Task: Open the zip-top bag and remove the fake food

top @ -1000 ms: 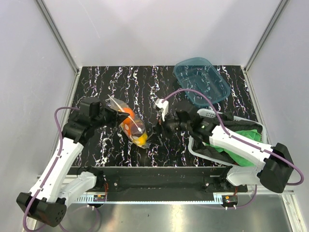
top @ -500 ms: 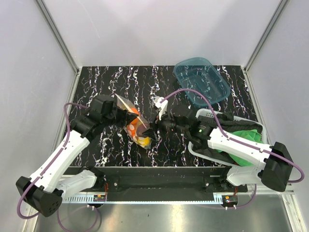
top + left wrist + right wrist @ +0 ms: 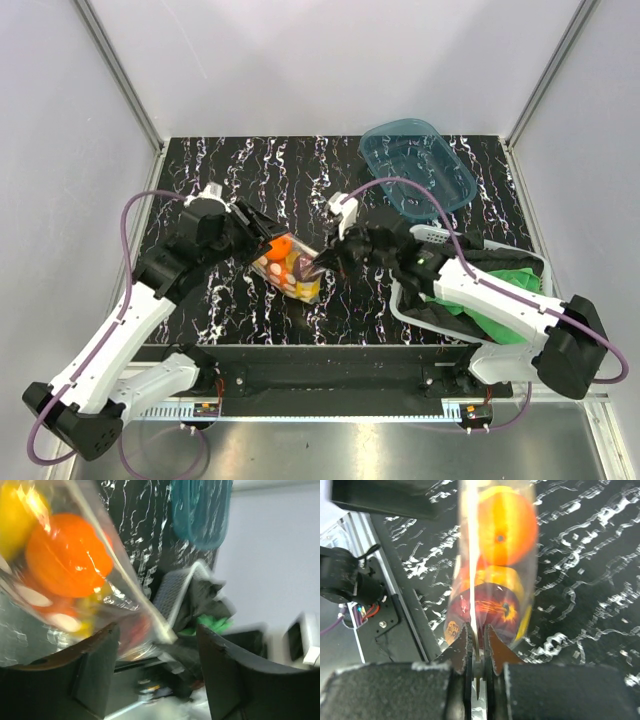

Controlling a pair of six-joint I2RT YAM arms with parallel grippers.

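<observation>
Closing the gap it kept a second ago, the right gripper (image 3: 476, 649) has come up to the zip-top bag (image 3: 290, 270) and now pinches it. In the right wrist view its two fingertips sit almost together, with the bag's pale edge strip clamped between them. The bag, which then hung from the left arm alone, now spans between both arms over the black marbled table (image 3: 220, 170). It is well to the near left of the blue tub (image 3: 418, 165), which stands at the table's far edge.

The fake food (image 3: 282, 248) is all inside the clear plastic. An orange fruit (image 3: 67, 555) fills the end farther from the tub, and a dark red fruit (image 3: 495, 611) sits at the end by the right gripper, with yellow pieces beside them.

The left gripper (image 3: 157, 632) meets the bag's opposite end. Its dark fingers (image 3: 95, 672) stand apart in the left wrist view, with the end of the bag's pale edge strip in the gap. Whether they press on the plastic cannot be told, nor whether the bag's mouth is open.

On the near side of the tub, toward the right arm's base, a white basket (image 3: 430, 234) holds a green cloth (image 3: 505, 275) and dark fabric (image 3: 440, 310).
</observation>
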